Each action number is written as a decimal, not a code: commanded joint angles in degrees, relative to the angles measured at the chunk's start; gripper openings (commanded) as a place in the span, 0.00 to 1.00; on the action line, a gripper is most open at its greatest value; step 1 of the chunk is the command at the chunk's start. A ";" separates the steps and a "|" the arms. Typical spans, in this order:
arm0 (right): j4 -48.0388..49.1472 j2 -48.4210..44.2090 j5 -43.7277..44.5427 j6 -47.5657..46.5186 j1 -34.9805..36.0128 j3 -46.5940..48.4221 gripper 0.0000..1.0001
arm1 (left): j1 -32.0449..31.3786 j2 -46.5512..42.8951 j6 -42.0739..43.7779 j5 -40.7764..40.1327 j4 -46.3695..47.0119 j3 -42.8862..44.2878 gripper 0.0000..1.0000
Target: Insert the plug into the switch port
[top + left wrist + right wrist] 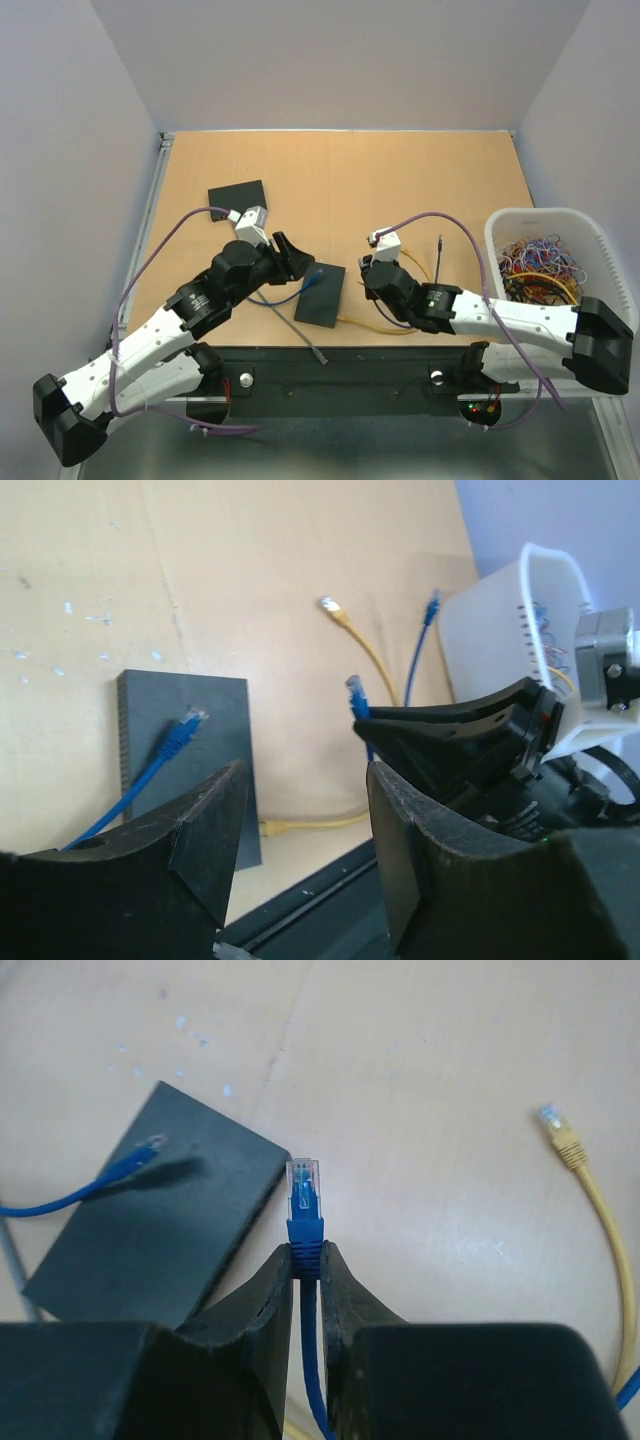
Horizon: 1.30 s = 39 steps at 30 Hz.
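Note:
The black switch (322, 295) lies flat near the table's front edge; it also shows in the left wrist view (215, 730) and the right wrist view (150, 1230). My right gripper (308, 1255) is shut on a blue plug (305, 1200), which points forward just right of the switch's near corner and is apart from it. In the top view the right gripper (368, 272) sits right of the switch. A second blue plug (140, 1155) rests on top of the switch. My left gripper (295, 255) is open and empty, hovering left of the switch.
A second black box (237, 197) lies at the back left. A yellow cable (380, 325) runs along the front, its plug (558, 1130) to the left. A white bin (550, 255) of tangled cables stands at the right. A grey cable (305, 338) lies by the front rail.

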 commanded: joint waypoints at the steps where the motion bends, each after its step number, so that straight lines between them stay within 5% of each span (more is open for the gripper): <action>1: -3.40 1.56 0.41 4.74 -1.91 0.32 0.01 | 1.63 3.08 3.23 -2.89 6.09 -2.77 0.62; 8: -2.96 10.27 -2.58 5.44 -1.91 0.93 0.00 | 9.54 11.08 3.85 6.42 19.20 -10.33 0.63; 17: 4.14 13.78 -8.10 3.69 -1.91 -1.87 0.00 | 12.00 26.09 5.52 7.39 29.91 -10.70 0.62; 39: 12.07 17.74 -16.03 -0.35 -1.82 -2.23 0.01 | 12.36 40.62 9.82 12.93 37.57 -8.05 0.57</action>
